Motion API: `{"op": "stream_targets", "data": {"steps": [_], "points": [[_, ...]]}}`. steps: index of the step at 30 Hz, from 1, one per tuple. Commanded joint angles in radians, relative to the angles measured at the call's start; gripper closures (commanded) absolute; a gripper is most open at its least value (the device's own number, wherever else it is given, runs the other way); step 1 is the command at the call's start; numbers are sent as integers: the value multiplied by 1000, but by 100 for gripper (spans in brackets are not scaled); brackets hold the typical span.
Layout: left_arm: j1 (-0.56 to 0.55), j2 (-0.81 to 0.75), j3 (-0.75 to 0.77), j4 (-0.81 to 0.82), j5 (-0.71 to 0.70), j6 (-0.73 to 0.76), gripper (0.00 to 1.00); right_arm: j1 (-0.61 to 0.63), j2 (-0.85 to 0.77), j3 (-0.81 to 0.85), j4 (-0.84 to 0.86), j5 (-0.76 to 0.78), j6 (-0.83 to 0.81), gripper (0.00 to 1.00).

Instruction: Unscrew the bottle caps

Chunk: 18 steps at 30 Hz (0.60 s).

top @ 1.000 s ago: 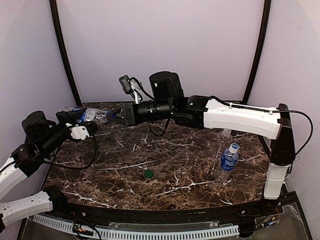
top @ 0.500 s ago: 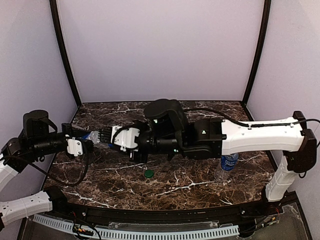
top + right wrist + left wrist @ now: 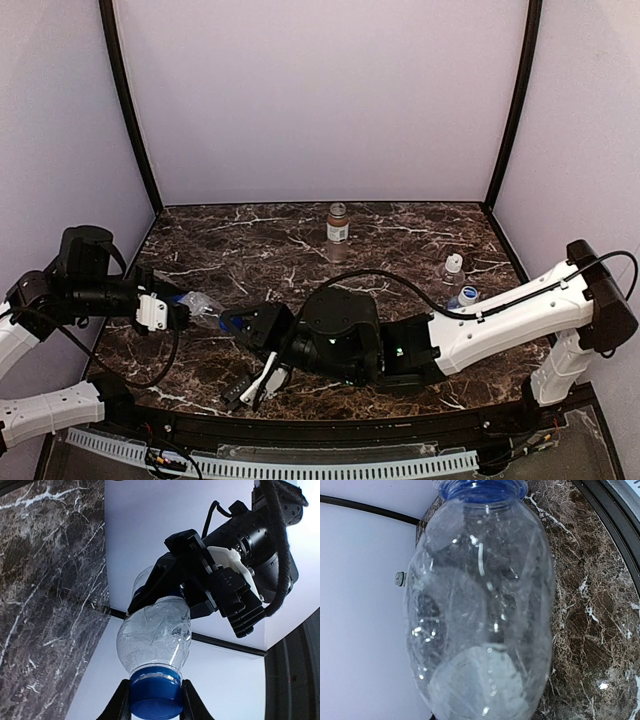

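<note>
At front left, the right tool (image 3: 230, 322) has swung in, pinching the blue cap (image 3: 155, 700); left tool (image 3: 180, 310) clamps the bottle (image 3: 480, 605), twist-ready.

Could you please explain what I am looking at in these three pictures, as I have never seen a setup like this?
These are two robot arms bolted at the near edge of a marble-patterned table, each ending in a two-finger gripper. The wide picture comes from a fixed camera above and behind them. The other two come from a small camera on each wrist. The left gripper holds a clear bottle sideways by its body. The right gripper has a finger on either side of that bottle's dark blue cap. On the table stand a brown-filled bottle at the back, a white-capped bottle at the right, and a second bottle mostly hidden behind the right arm.
</note>
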Motion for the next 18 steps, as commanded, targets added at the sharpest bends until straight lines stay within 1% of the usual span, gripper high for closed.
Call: {"op": "stream_targets", "data": {"steps": [1, 7, 13, 15, 18], "points": [[17, -23, 21, -131, -46, 5, 75, 1, -41, -32, 179, 117, -261, 100], [17, -31, 18, -112, -47, -4, 75, 1, -29, -34, 156, 101, -211, 100], [17, -35, 19, -92, -61, -25, 76, 1, -45, -55, 194, 109, -166, 100], [17, -39, 13, -78, -83, -39, 76, -2, -80, -73, 170, 107, -88, 100], [18, -53, -2, -53, -114, -45, 78, -21, -163, -122, 64, 105, 44, 100]]}}
